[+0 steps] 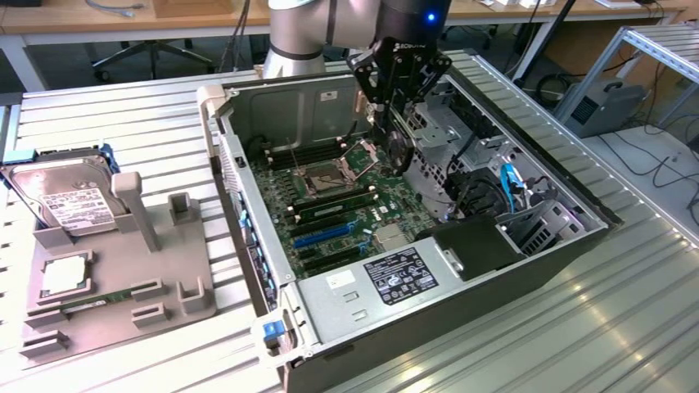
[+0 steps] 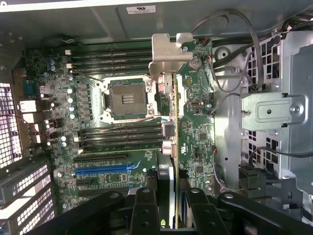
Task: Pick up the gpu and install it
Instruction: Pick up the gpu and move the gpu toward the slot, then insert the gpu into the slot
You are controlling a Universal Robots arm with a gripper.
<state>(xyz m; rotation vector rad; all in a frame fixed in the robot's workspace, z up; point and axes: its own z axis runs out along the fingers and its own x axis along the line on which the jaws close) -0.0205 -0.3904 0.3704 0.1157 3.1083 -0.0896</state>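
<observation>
We see the black two-fingered gripper (image 1: 394, 98) (image 2: 168, 209) clamped on the upper long edge of the gpu (image 1: 395, 146) (image 2: 168, 132), a thin flat black card (edge-on from the wrist). Its long axis runs roughly level across the fingers, over the open black computer case (image 1: 437, 352). Its silver metal bracket (image 2: 170, 51) is at the far end, over the green motherboard (image 1: 327, 209) (image 2: 198, 139) beside the square processor socket (image 2: 128, 98). Well apart, on the exterior view's left, a grey holder tray (image 1: 120, 270) carries a silver hard drive (image 1: 65, 201) with a white label and a narrow green memory stick (image 1: 93, 303).
</observation>
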